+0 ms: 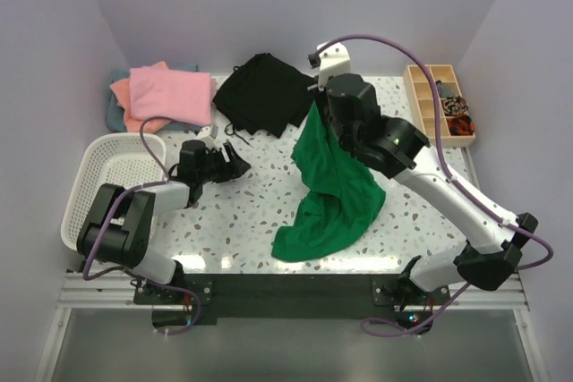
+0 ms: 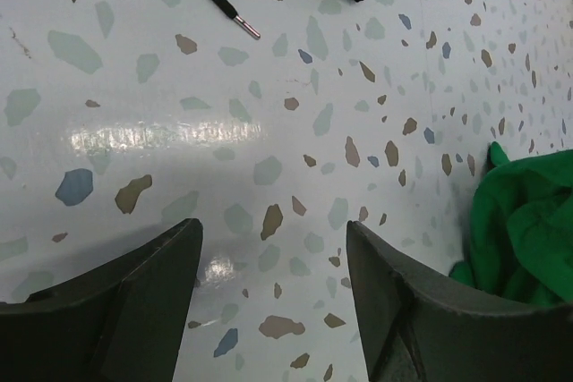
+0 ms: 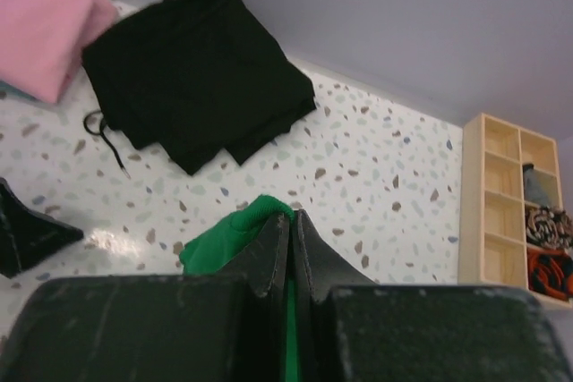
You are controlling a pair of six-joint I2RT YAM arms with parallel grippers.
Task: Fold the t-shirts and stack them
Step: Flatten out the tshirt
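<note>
The right jaws are shut tight on the top edge of the green shirt (image 1: 329,190). They hold it up in the air over the back of the worktop (image 1: 242,221). The shirt hangs down long and thin from the jaws. Its low end lies in a heap near the front of the worktop, so its long way runs from back to front.

The left jaws are wide apart with nothing in them, low over the bare worktop. The shirt is to their right, near but not touching. The left arm is the free one. I think it must go right and take a loose edge, so both arms can spread the shirt flat.

The pink shirt (image 1: 170,94) lies folded at the back left, with a black cloth (image 1: 264,91) beside it.
</note>
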